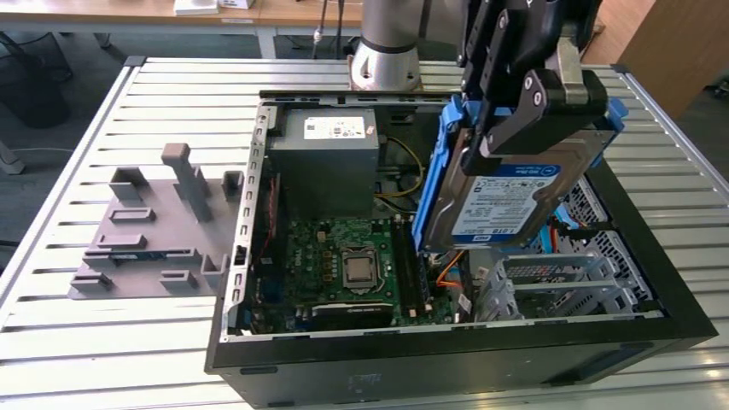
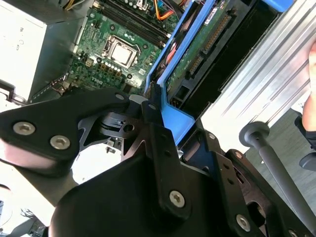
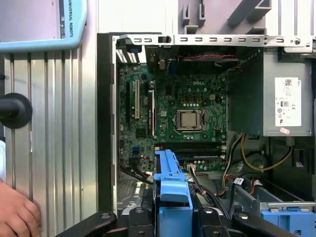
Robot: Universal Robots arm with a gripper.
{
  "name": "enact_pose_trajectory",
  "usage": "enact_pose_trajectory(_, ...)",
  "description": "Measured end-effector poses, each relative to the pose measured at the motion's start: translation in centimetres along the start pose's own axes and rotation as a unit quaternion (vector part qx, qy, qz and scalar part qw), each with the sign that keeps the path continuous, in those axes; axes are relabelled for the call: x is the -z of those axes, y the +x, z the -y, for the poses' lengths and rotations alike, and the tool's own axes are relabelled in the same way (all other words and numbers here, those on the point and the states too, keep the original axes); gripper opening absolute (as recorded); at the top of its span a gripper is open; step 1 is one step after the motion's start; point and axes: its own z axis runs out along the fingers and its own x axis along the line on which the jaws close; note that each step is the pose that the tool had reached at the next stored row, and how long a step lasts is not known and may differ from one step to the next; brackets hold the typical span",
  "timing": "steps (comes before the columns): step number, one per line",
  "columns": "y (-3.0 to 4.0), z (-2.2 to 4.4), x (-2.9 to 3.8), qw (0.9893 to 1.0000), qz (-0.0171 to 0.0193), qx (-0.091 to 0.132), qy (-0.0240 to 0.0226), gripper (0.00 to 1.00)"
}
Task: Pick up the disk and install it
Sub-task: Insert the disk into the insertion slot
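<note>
My gripper (image 1: pixel 527 120) is shut on the disk (image 1: pixel 507 201), a silver-grey drive with a white-and-blue label in a blue plastic bracket. It hangs nearly on edge above the exterior view's right half of the open computer case (image 1: pixel 456 359), over the grey drive cage (image 1: pixel 558 278). In the second wrist view the black fingers (image 2: pixel 148 116) clamp the blue bracket (image 2: pixel 175 121), and the disk is seen edge-on. The first wrist view shows the bracket's edge (image 3: pixel 170 185) between the fingers, with the case interior beyond it.
Inside the case lie the motherboard (image 1: pixel 347 256) and a grey metal power box (image 1: pixel 324 158). A grey fixture (image 1: pixel 148 231) stands on the slatted table at the exterior view's left. A person's hand (image 3: pixel 17 212) rests on the table beside the case.
</note>
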Motion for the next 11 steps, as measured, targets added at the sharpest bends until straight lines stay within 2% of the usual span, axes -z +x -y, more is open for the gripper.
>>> enact_pose_trajectory(4,0.0,0.01,0.0,1.0,-0.0005,0.0,0.0001,0.36)
enact_pose_trajectory(6,0.02,0.02,-0.03,1.0,-0.002,0.0,0.0,0.36)
enact_pose_trajectory(11,0.45,0.06,-0.2,1.0,-0.0028,0.0,0.0001,0.36)
